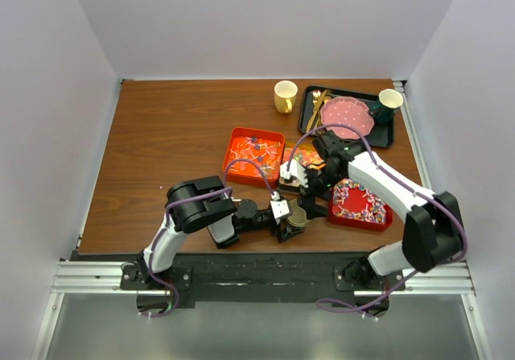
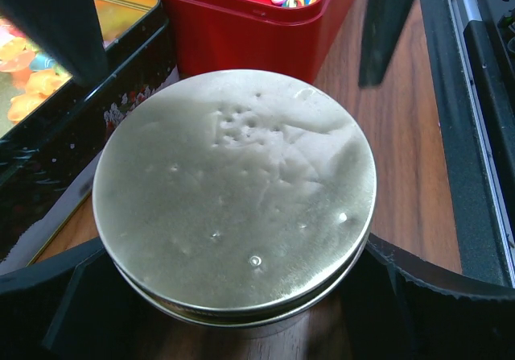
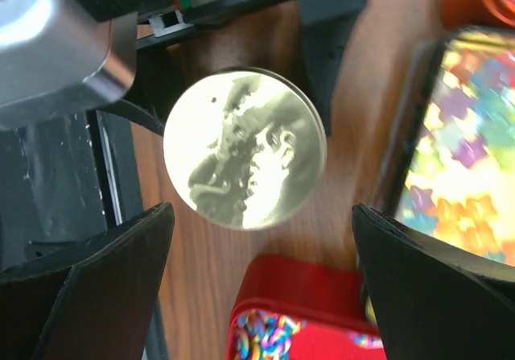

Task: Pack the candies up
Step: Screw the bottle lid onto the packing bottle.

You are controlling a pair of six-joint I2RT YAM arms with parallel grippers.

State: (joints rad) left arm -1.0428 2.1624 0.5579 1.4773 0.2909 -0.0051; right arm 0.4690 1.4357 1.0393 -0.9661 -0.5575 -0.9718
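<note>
The left tool point(image 2: 233, 247) grips a round metal tin point(image 2: 233, 191) by its sides. Its fingers point(image 2: 76, 308) are spread wide and press against the rim on both sides. The tin stands at the near edge of the desk point(image 1: 161, 151), about midway along it, with its lid on.

The right tool point(image 3: 261, 239) hangs above the same tin with its fingers point(image 3: 105, 279) wide apart and nothing between them.

The candies lie in three containers just beyond the tin.
- The orange-red candies point(image 1: 256, 152) fill an orange box point(image 1: 233, 138) near the middle of the desk.
- The gummies point(image 3: 463, 159), yellow, orange and green, lie in a black tin point(image 2: 96, 110) just right of that box, partly under the right arm.
- The swirled candies point(image 1: 360, 201), white, pink and purple, fill a red box point(image 1: 346, 219) toward the right side of the near edge. One of its corners lies just beside the round tin.

At the far right corner sits a black tray point(image 1: 385, 138) holding a pink dotted plate point(image 1: 348, 117), some gold cutlery point(image 1: 318, 102) and a pale cup point(image 1: 390, 98). A yellow mug point(image 1: 285, 97) stands on the desk just left of the tray.
</note>
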